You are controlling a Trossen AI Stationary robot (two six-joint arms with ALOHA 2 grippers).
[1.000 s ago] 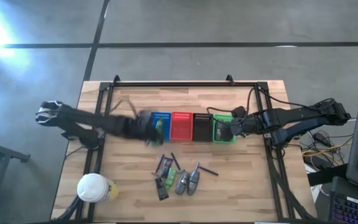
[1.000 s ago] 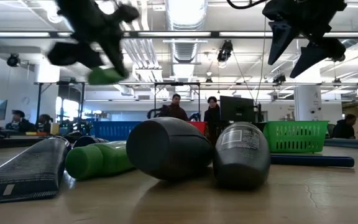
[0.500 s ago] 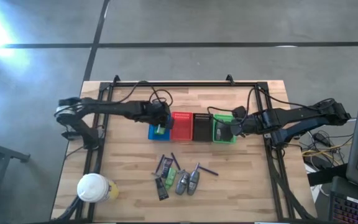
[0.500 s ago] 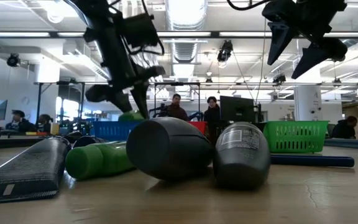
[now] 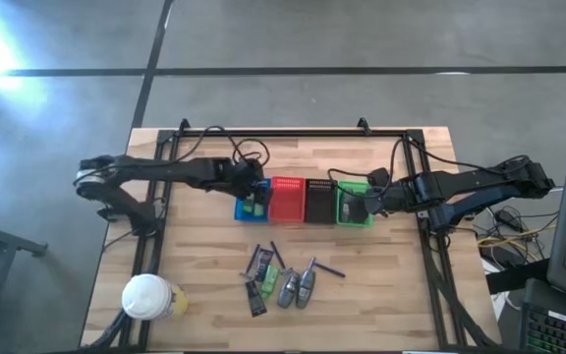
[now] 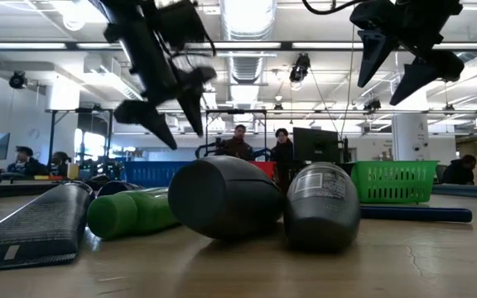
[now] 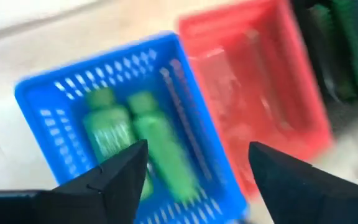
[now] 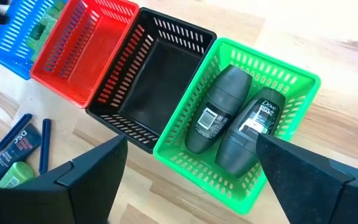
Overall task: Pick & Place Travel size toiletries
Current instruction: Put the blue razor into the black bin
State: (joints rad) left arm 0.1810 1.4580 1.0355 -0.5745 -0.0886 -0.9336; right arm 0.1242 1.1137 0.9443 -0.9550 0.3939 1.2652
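2 green tubes in blue basket, 2 grey ovals in green basket; both pincers released, approx. 8 items left on counter.

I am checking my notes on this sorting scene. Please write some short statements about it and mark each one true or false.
1. The blue basket holds two green tubes. True.
2. The green basket is empty. False: two grey pieces lie in it.
3. The left hand is open above the blue basket. True.
4. The black basket holds a sachet. False: nothing shows inside it.
5. The right hand grips a grey piece. False: it is open above the green basket.
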